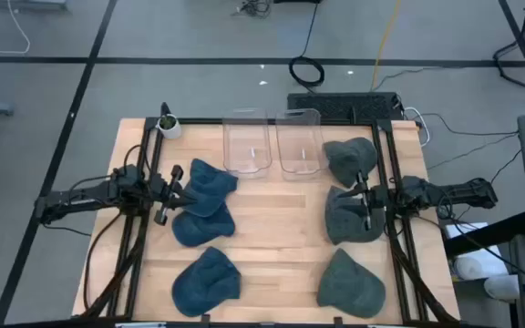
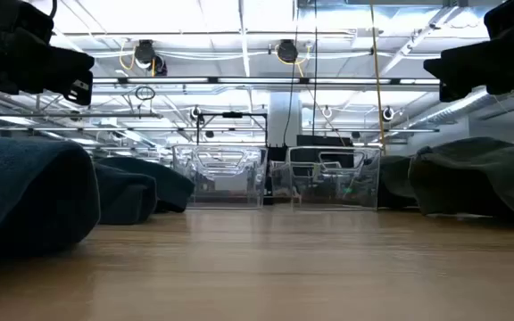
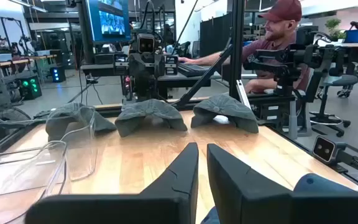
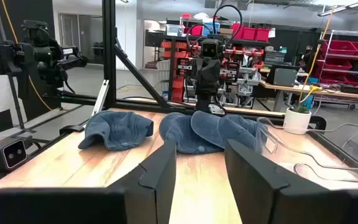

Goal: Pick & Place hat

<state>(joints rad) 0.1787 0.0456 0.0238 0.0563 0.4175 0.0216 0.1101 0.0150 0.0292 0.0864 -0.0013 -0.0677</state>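
Observation:
Three blue hats lie on the table's left half: one (image 1: 211,185) partly over a second (image 1: 200,225), a third (image 1: 206,278) near the front edge. Three grey hats lie on the right half (image 1: 349,159), (image 1: 352,219), (image 1: 351,282). My left gripper (image 1: 173,193) hovers at the left edge of the stacked blue hats, its fingers (image 3: 202,165) almost together and holding nothing. My right gripper (image 1: 365,202) hovers over the middle grey hat, its fingers (image 4: 201,168) apart with nothing between them. In the low view both grippers hang above the tabletop (image 2: 25,53), (image 2: 498,58).
Two clear plastic bins (image 1: 246,143), (image 1: 301,141) stand side by side at the table's far edge, between the two groups of hats. A small potted plant (image 1: 168,125) sits at the far left corner. Bare wood (image 1: 281,237) runs down the middle. A person (image 3: 278,28) sits beyond the table's right side.

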